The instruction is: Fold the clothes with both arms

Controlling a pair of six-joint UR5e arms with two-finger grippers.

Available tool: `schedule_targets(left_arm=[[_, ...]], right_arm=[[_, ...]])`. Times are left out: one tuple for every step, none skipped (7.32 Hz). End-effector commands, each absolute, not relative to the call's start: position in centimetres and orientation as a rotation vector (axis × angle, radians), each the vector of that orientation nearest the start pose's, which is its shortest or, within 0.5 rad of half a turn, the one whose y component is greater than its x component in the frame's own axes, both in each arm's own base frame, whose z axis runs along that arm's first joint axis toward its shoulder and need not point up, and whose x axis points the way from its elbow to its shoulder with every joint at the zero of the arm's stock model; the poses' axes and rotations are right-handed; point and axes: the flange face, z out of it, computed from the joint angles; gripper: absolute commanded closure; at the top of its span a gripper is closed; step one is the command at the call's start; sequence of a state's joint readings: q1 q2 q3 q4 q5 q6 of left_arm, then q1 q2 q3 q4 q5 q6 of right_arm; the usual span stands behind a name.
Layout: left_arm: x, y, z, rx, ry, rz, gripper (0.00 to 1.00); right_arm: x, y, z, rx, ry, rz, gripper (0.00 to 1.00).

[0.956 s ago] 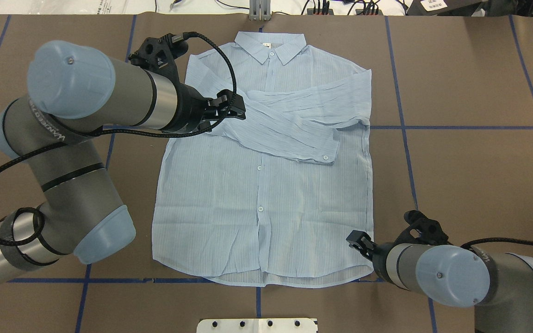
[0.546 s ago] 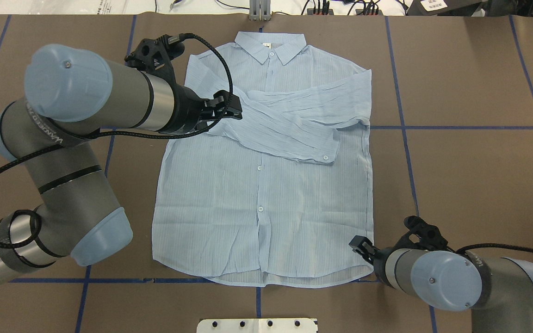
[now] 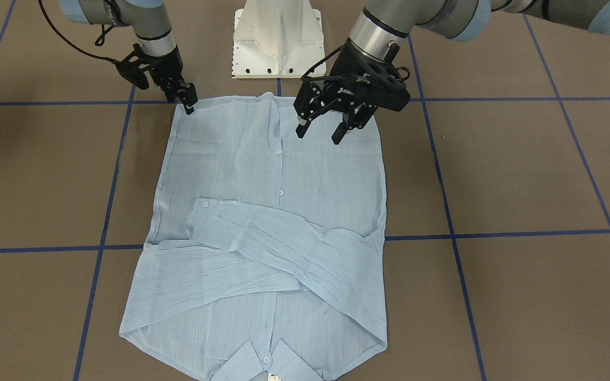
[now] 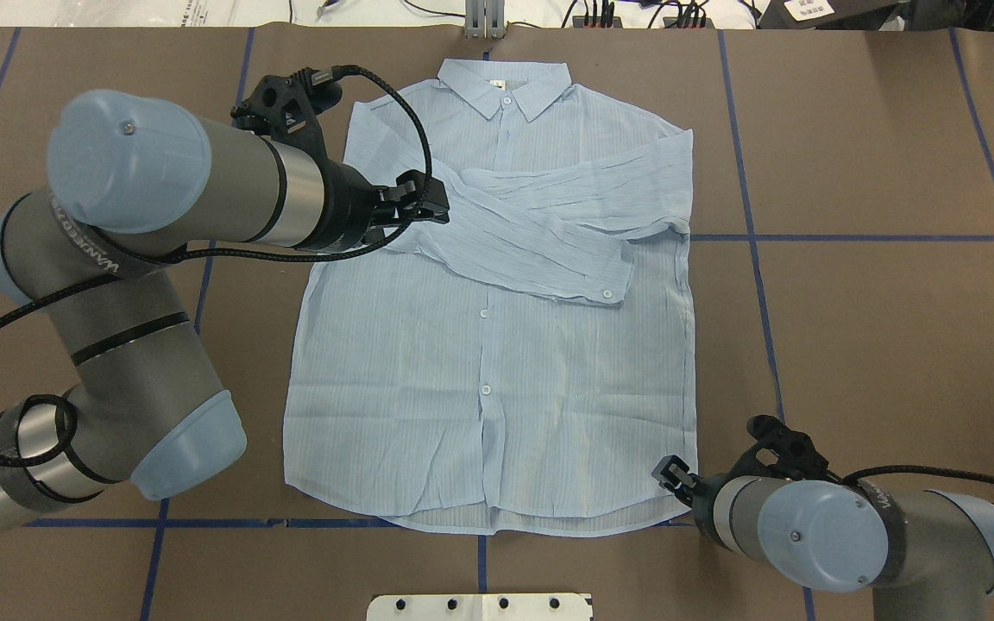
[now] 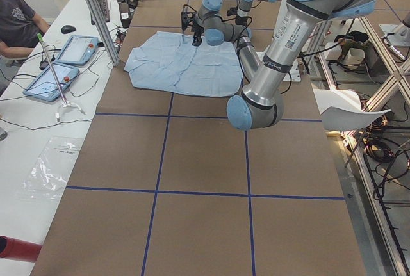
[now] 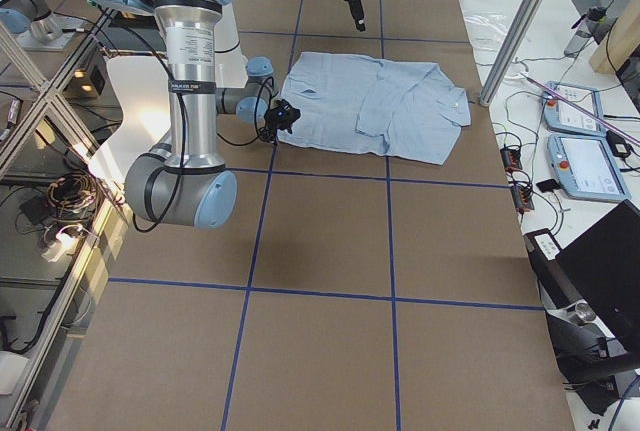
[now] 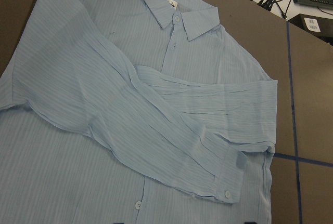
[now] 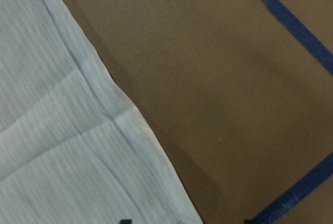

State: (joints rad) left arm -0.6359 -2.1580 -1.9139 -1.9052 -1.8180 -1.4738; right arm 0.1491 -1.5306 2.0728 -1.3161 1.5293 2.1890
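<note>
The clothes are one pale blue striped shirt (image 4: 480,362) lying flat and buttoned on the brown table, its collar (image 4: 504,86) at the far edge. Both sleeves are folded across the chest (image 3: 262,248). My left gripper (image 3: 319,135) hangs open above the shirt's left side, holding nothing; its wrist view looks down on the crossed sleeves (image 7: 171,130). Down at the near right hem corner (image 8: 119,120), my right gripper (image 4: 672,475) is open. Its two finger tips stand either side of the hem edge, and the fabric lies flat between them.
The white pedestal base (image 3: 277,37) stands just in front of the hem. Blue tape lines (image 4: 885,237) grid the table. A person (image 5: 16,23) sits at a side bench with tablets (image 5: 78,48) beyond the collar end. Cables run along the far edge (image 4: 635,13).
My right gripper has dropped and shifted toward the near hem corner. My left gripper has barely moved over the shirt. The shirt has not moved.
</note>
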Motion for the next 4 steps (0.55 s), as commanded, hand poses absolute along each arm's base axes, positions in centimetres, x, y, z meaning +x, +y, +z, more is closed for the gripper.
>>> schedule_targets(left_arm=[[41.1, -43.82, 13.98, 0.25, 1.251, -0.308, 0.18], [41.06, -43.81, 14.29, 0.249, 1.246, -0.311, 0.18], [41.06, -43.81, 14.29, 0.249, 1.246, -0.311, 0.18], [41.03, -43.82, 14.25, 0.259, 1.245, -0.317, 0.18]], right_arm=[[-46.8, -20.84, 38.41, -0.151, -0.801, 0.74, 0.96], [-46.71, -20.9, 38.56, -0.15, -0.798, 0.742, 0.95], [-46.84, -20.84, 38.19, -0.152, -0.806, 0.74, 0.92], [-46.75, -20.9, 38.19, -0.151, -0.806, 0.741, 0.92]])
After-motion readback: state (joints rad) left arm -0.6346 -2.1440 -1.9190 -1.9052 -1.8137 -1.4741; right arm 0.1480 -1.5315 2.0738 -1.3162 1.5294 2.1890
